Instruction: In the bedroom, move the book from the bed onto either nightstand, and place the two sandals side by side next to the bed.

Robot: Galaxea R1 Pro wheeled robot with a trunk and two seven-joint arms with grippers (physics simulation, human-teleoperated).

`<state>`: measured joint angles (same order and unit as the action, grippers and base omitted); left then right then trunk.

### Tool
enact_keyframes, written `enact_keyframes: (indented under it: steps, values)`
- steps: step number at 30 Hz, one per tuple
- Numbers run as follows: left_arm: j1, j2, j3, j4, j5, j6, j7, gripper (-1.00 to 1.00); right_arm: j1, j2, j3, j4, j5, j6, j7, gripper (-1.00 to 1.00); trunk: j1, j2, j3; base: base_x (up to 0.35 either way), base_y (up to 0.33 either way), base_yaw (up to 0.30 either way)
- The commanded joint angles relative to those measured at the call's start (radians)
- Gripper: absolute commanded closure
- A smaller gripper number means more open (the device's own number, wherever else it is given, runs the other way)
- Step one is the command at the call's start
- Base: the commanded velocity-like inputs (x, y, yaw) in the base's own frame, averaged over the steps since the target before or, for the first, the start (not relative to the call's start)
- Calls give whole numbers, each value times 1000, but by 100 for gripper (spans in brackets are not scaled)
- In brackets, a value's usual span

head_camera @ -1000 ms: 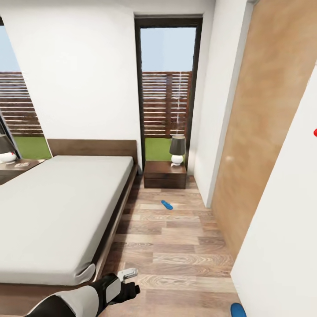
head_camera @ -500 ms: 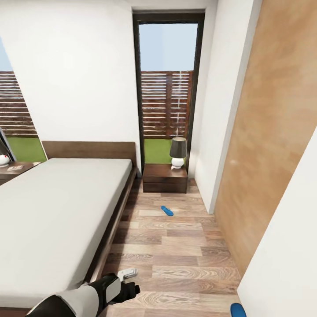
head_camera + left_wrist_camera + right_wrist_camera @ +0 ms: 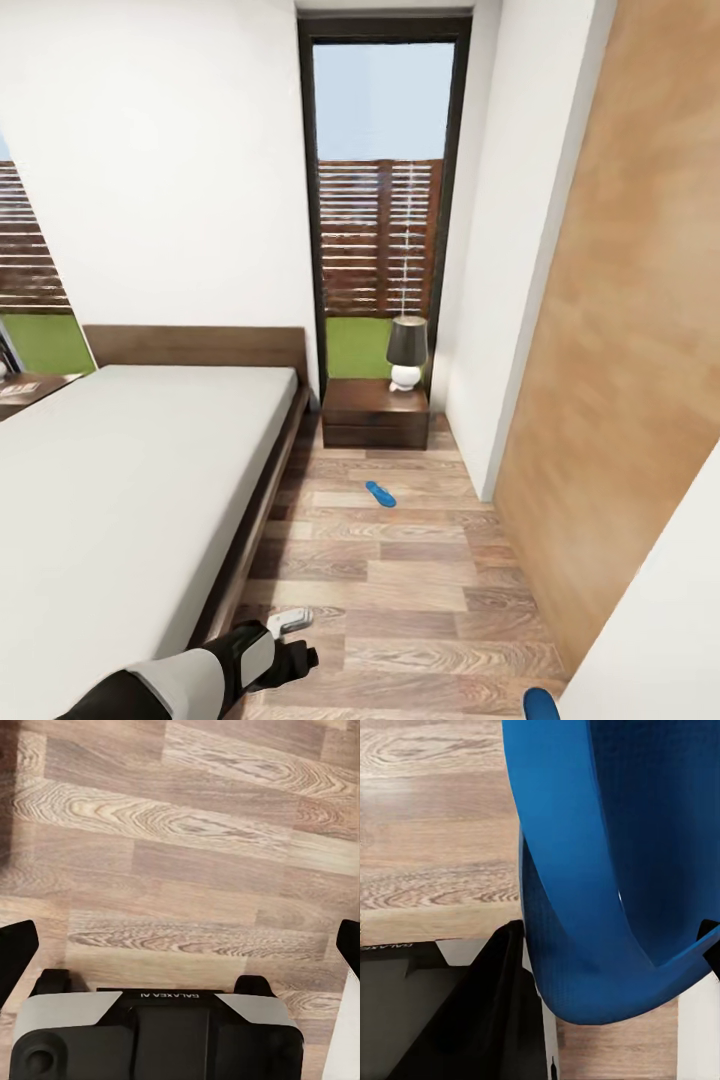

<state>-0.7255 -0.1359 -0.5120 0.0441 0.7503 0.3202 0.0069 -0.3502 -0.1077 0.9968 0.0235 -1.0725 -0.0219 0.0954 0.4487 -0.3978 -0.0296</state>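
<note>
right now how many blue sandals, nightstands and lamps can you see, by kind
bright blue flip-flop sandals: 2, one on the wood floor, one in the right gripper
dark wood nightstands: 2, one by the window, one past the bed
dark-shaded white-based lamps: 1
total: 5

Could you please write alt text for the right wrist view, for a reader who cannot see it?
A bright blue sandal is held close to the camera in the right gripper, its strap curving across the sole. Behind it lies the light brown wood-plank floor.
</note>
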Motion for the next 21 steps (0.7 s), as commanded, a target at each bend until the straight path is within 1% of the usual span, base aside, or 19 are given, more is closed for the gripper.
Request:
enact_keyframes:
  steps: [1, 21]
  values:
    - [-2, -1, -8, 2, 11, 2, 1, -100, -1, 0, 8, 3, -12, -2, 9, 100, 1, -2, -2, 340, 0, 0]
    - [-1, -1, -8, 2, 11, 2, 1, -100, -1, 0, 8, 3, -12, -1, 9, 100, 1, -2, -2, 340, 0, 0]
